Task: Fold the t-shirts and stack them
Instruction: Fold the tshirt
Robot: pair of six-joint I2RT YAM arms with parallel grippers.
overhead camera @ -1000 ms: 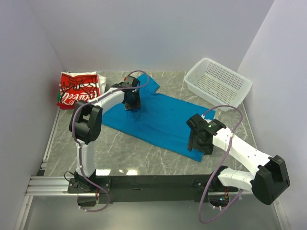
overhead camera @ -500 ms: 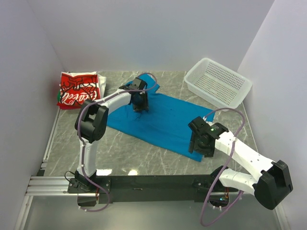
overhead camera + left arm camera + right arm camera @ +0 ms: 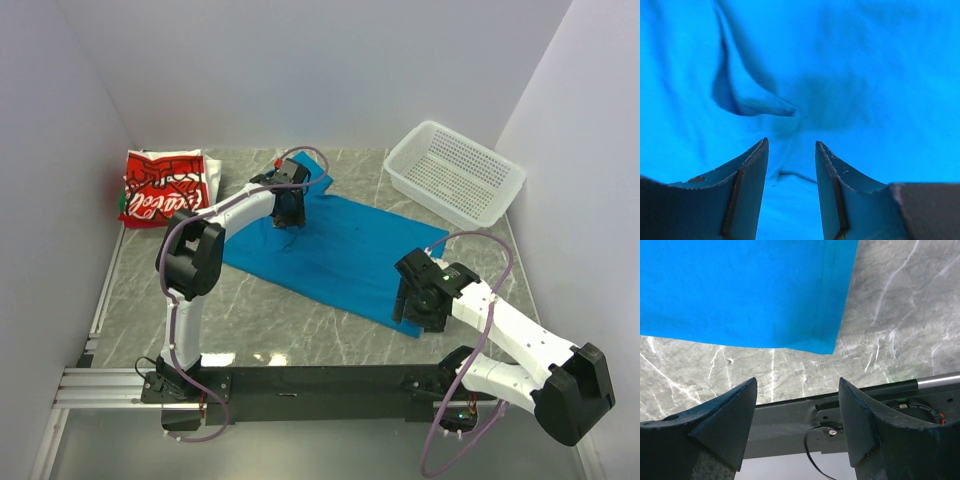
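The bright-blue t-shirt (image 3: 335, 250) lies spread flat across the middle of the table. It fills the left wrist view (image 3: 850, 75), with a raised crease at upper left. My left gripper (image 3: 287, 218) hangs open and empty just above the shirt's far left part (image 3: 791, 145). My right gripper (image 3: 412, 305) is open and empty over the shirt's near right corner (image 3: 832, 347). The folded red-and-white t-shirt (image 3: 160, 187) with white script lies at the far left, apart from both grippers.
A white perforated basket (image 3: 455, 172) stands at the far right corner. The black base rail (image 3: 320, 382) runs along the table's near edge and also shows in the right wrist view (image 3: 800, 415). Walls close in on the left, back and right.
My left gripper has shifted a little right over the shirt. My right gripper has drawn back slightly toward the near edge. The shirt looks flatter near the left gripper.
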